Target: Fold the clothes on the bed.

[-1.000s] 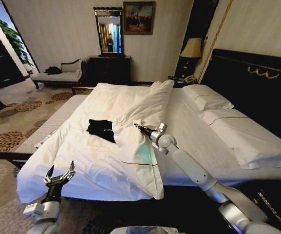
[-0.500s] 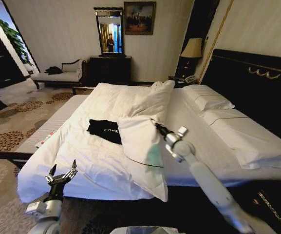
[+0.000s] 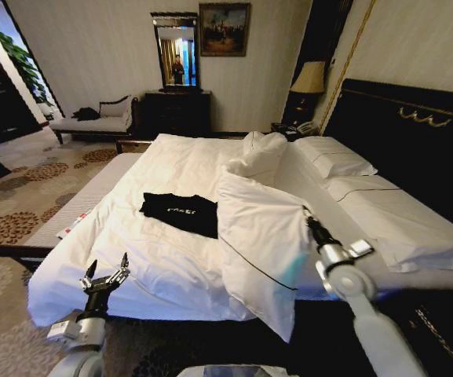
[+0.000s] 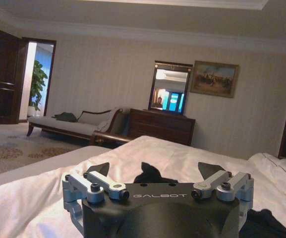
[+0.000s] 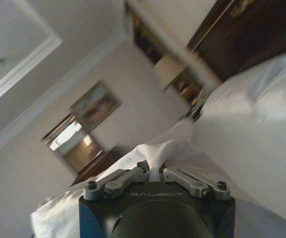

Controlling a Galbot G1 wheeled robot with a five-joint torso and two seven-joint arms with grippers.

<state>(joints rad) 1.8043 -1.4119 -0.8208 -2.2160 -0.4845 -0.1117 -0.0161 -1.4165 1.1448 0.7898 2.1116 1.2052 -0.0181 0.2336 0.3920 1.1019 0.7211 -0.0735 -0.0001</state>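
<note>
The left gripper [image 3: 107, 277] hovered spread and empty off the bed's [image 3: 367, 212] near corner. The black T-shirt [image 3: 181, 212] lay unfolded, its right side hidden behind the white duvet [image 3: 261, 236], whose fold the right gripper [image 3: 308, 217] pinched; folding looked unstarted.

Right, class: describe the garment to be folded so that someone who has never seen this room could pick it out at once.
Start from the bed with its white duvet. On the duvet, on the robot's left of the flap that the right pincer holds up, lies the black T-shirt. It is the one dark item among white bedding, with small white lettering on its chest.
</note>
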